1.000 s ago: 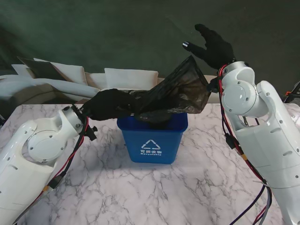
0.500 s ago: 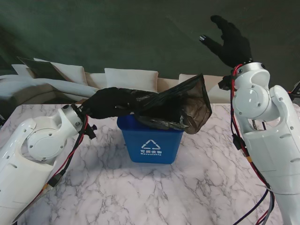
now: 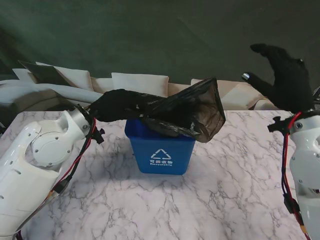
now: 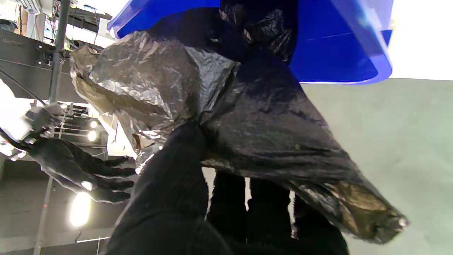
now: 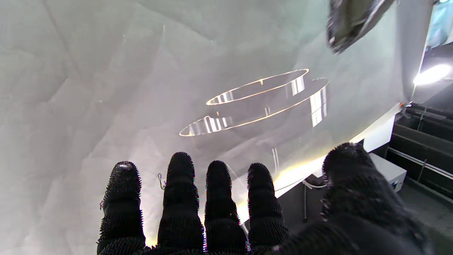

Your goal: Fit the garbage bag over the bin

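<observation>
A blue recycling bin (image 3: 161,155) stands upright on the marble table (image 3: 150,210), centre of the stand view. A dark translucent garbage bag (image 3: 192,114) hangs over its open top, part of it dipping inside and the rest stretched up toward the right. My left hand (image 3: 117,106) is shut on the bag's left end just above the bin's left rim. The left wrist view shows the bag (image 4: 247,117) pinched by my fingers (image 4: 177,170) beside the bin's rim. My right hand (image 3: 282,75) is raised high at the right, open, apart from the bag.
A white sofa with cushions (image 3: 135,82) stands behind the table's far edge, and a dark green backdrop (image 3: 150,35) hangs behind it. Red and black cables (image 3: 285,175) run along the right arm.
My right hand has swung away to the right. The bag's right end has sagged down over the bin. My left hand has held its grip.
</observation>
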You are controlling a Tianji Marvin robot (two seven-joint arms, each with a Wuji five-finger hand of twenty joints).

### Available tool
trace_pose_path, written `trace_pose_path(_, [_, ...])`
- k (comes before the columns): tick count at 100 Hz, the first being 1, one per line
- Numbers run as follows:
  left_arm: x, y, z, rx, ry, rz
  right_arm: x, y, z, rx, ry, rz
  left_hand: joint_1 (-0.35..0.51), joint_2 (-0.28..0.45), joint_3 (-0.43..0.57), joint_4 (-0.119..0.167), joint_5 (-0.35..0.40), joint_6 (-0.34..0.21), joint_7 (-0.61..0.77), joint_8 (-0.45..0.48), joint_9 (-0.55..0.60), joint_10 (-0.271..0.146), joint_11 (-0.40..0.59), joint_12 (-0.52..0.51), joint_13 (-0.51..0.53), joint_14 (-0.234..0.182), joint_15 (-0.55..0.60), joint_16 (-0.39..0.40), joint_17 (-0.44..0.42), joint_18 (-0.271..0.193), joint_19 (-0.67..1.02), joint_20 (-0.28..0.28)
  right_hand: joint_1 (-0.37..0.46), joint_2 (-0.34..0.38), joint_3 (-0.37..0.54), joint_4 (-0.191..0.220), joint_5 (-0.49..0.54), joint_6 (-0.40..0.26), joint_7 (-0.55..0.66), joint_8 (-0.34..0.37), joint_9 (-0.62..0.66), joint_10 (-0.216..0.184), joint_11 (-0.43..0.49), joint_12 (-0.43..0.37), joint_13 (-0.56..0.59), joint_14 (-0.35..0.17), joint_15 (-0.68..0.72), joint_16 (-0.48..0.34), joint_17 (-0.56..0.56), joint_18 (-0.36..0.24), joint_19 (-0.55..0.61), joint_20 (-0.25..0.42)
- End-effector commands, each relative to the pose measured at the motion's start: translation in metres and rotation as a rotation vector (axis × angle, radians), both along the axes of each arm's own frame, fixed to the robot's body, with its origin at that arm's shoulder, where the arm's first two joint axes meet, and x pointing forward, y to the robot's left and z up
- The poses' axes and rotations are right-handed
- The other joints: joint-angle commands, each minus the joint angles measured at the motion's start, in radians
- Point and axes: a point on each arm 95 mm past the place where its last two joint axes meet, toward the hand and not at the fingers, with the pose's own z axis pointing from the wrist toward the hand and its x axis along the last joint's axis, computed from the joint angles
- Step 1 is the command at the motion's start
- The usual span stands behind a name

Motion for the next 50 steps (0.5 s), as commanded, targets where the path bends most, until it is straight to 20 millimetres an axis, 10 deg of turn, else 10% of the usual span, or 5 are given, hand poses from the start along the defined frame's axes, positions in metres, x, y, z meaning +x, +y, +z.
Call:
trace_pose_path(1, [0.002, -0.001, -0.001, 0.002, 0.011, 0.005, -0.012, 0.002, -0.014, -0.008, 0.017, 0.002, 0.082, 0.04, 0.052, 0.005, 0.025, -0.051, 0.062, 0.035, 0.02, -0.001, 0.015, 0.017, 0.009, 0.006, 0.028, 0.018, 0.002, -0.006, 0.01, 0.025, -0.057, -0.034, 0.042, 0.007, 0.028, 0.023, -0.016, -0.025, 0.025, 0.006, -0.014, 0.005, 0.009, 0.005, 0.006, -0.006, 0.002, -0.015, 0.01, -0.012])
trace_pose_path(50, [0.007, -0.009, 0.002, -0.004, 0.019, 0.014, -0.076, 0.019, -0.087, -0.236, -0.052, 0.025, 0.082, 0.039, 0.053, 0.008, 0.023, -0.048, 0.06, 0.035, 0.022, 0.002, 0.016, 0.02, 0.009, 0.007, 0.035, 0.02, 0.002, -0.005, 0.012, 0.026, -0.284, -0.401, 0.333, -0.052, 0.158, -0.242, 0.16, 0.179, 0.055, -0.004, 0.129, 0.215, 0.088, -0.009, 0.285, 0.208, 0.047, -0.009, 0.157, 0.06])
